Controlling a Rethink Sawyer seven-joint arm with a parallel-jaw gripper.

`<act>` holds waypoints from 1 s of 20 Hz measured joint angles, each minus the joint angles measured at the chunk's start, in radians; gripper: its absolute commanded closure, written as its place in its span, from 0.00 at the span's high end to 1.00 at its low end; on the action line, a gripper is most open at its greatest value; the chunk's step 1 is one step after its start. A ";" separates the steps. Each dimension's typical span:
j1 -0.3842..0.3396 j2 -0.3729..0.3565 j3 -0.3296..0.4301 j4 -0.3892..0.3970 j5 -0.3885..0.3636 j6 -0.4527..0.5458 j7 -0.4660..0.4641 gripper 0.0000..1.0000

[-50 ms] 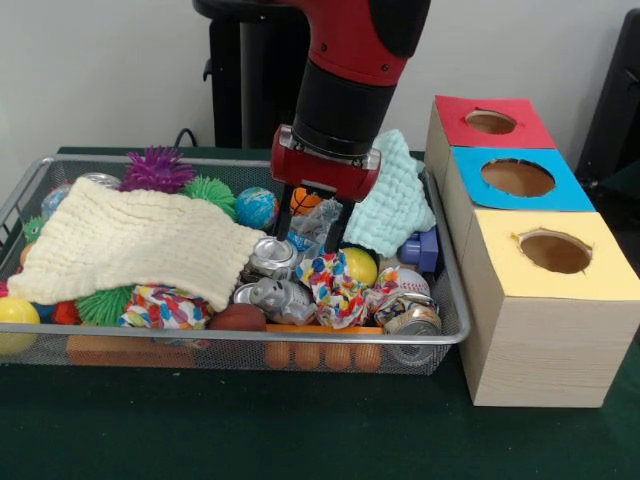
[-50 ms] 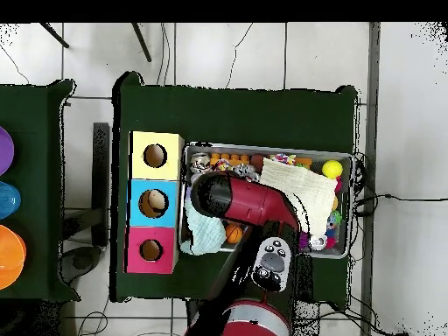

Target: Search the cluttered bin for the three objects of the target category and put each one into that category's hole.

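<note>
Green worktop under everything. Wire bin on it, crammed with clutter; in the front view, just right of the bin, a row of three wooden boxes, each with a round hole in its lid: yellow box nearest, blue box in the middle, red box farthest. Red and black arm coming down over the bin's middle. Cream cloth spread across the bin's left half, covering much of the clutter. Mint cloth bunched at the back right, beside the arm. Gripper down among the items near crushed cans and a patterned cloth; open, holding nothing. Purple spiky ball and green spiky ball at the back left. Globe ball behind the cream cloth. Yellow ball near the centre. Baseball at front right. Overhead, arm hiding the bin's middle.
</note>
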 measured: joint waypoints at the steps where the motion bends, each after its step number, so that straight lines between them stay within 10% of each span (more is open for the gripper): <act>1: 0.000 -0.002 0.000 0.003 0.007 -0.008 0.001 1.00; 20: 0.057 0.029 0.004 0.034 0.118 -0.140 0.081 1.00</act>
